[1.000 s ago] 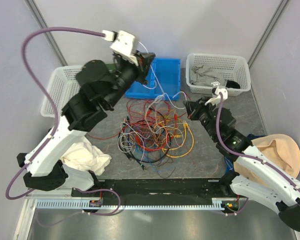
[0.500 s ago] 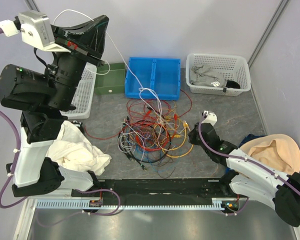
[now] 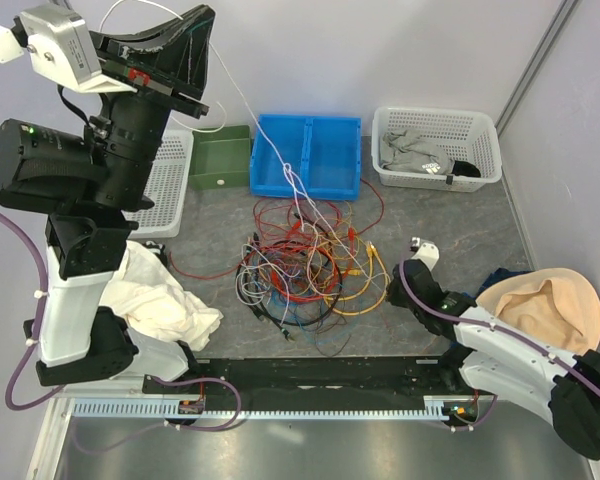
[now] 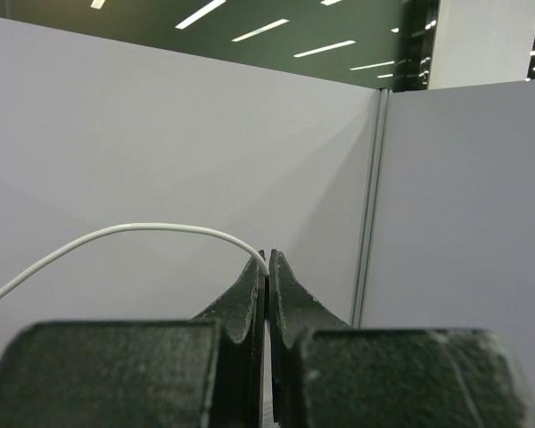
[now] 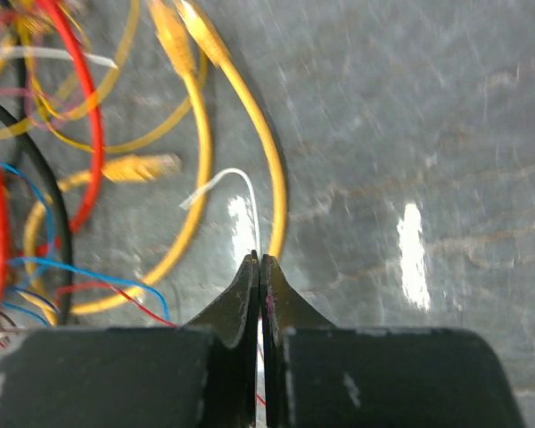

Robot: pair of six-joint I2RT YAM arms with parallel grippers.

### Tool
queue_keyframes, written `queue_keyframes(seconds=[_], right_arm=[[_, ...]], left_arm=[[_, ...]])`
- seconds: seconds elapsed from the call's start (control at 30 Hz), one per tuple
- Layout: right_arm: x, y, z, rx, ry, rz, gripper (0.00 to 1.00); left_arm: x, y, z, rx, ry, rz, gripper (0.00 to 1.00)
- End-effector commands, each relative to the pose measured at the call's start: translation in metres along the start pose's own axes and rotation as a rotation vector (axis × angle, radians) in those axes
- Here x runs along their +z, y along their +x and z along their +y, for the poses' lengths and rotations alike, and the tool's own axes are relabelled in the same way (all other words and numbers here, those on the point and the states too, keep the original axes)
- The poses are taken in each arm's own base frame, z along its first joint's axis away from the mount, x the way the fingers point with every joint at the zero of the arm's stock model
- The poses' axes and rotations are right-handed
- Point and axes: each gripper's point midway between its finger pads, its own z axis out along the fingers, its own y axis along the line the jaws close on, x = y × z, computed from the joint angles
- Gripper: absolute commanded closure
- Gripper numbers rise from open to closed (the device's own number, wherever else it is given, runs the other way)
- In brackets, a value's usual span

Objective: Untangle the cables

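White cable pinched in raised left gripper, low right gripper apparently pinching wire

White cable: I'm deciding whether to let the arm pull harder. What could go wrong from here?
1. The white cable runs from the raised, shut left tool down into the tangle of cables. Pulling harder may tighten knots or drag the whole pile.
2. It crosses above the blue bin and could snag the rim.
3. The right tool pinches only a short white wire end, which may slip free.
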Motion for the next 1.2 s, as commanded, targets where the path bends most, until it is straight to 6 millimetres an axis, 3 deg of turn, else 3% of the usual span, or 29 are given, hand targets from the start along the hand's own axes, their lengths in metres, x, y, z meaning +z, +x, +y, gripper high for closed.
queue_keyframes(seconds=[0.0, 0.03, 0.1, 0.13, 0.2, 0.23, 0.3, 0.33, 0.4, 0.43, 0.57, 0.63, 0.8, 0.97, 1.17], right_arm=[[-0.007, 0.005, 0.003, 0.056, -0.051, 0.005, 0.94], [-0.013, -0.006, 0.011, 0.069, -0.087, -0.023, 0.68], [-0.033, -0.039, 0.028, 0.094, -0.176, -0.127, 0.48], [-0.049, -0.065, 0.039, 0.100, -0.217, -0.198, 0.35], [-0.077, -0.101, 0.053, 0.106, -0.289, -0.303, 0.25], [-0.101, -0.132, 0.065, 0.102, -0.327, -0.372, 0.18], [-0.120, -0.155, 0.075, 0.083, -0.347, -0.414, 0.16], [-0.142, -0.179, 0.086, 0.093, -0.389, -0.464, 0.14], [-0.159, -0.199, 0.102, 0.059, -0.450, -0.507, 0.14], [-0.178, -0.216, 0.111, 0.061, -0.495, -0.554, 0.14], [-0.215, -0.255, 0.151, 0.029, -0.661, -0.653, 0.14], [-0.231, -0.263, 0.172, 0.008, -0.759, -0.661, 0.14], [-0.228, -0.266, 0.222, -0.036, -0.924, -0.614, 0.15], [-0.209, -0.255, 0.256, -0.089, -0.971, -0.545, 0.16], [-0.208, -0.236, 0.286, -0.155, -1.016, -0.510, 0.18]], left_arm=[[-0.003, -0.032, 0.004, 0.010, 0.010, -0.097, 0.98], [-0.002, -0.027, 0.002, 0.013, 0.014, -0.086, 0.98], [-0.001, -0.011, -0.001, 0.019, 0.020, -0.050, 0.98], [-0.002, -0.006, -0.002, 0.014, 0.021, -0.037, 0.98], [-0.001, 0.013, -0.006, 0.023, 0.029, 0.005, 0.98], [-0.003, 0.016, -0.007, 0.015, 0.029, 0.014, 0.98], [-0.003, 0.037, -0.010, 0.020, 0.031, 0.058, 0.98], [-0.004, 0.042, -0.011, 0.008, 0.031, 0.071, 0.98], [-0.008, 0.061, -0.016, 0.004, 0.046, 0.111, 0.98], [-0.009, 0.067, -0.018, -0.010, 0.051, 0.129, 0.98], [-0.020, 0.108, -0.036, -0.043, 0.119, 0.235, 0.98], [-0.023, 0.120, -0.041, -0.068, 0.133, 0.267, 0.98], [-0.032, 0.149, -0.050, -0.083, 0.158, 0.338, 0.98], [-0.032, 0.153, -0.055, -0.090, 0.178, 0.351, 0.98], [-0.032, 0.153, -0.056, -0.090, 0.185, 0.355, 0.98]])
